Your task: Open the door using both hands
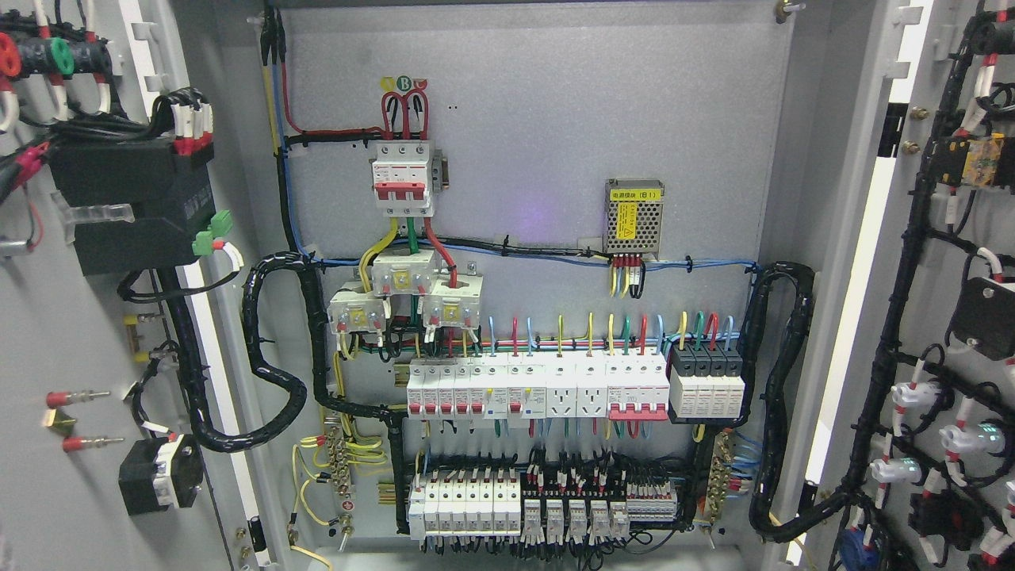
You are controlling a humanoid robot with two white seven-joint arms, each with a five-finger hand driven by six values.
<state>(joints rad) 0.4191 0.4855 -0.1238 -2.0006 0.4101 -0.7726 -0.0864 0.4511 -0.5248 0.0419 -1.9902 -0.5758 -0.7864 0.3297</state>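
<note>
Grey cabinet backplate (pixel 539 119) is filling the view, with the left door (pixel 71 357) and right door (pixel 951 317) both standing swung wide, wired insides showing, beside rows of breakers (pixel 539 388). Neither robot hand is showing, so I cannot tell how the fingers are set. Judging by this, the opening is looking nearly finished; any further push should be staying gentle, avoiding the black cable loom (pixel 273 349) at the hinges.

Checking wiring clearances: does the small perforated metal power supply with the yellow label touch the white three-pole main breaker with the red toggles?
Apart. The head view shows bare grey backplate between the power supply and the main breaker.
</note>
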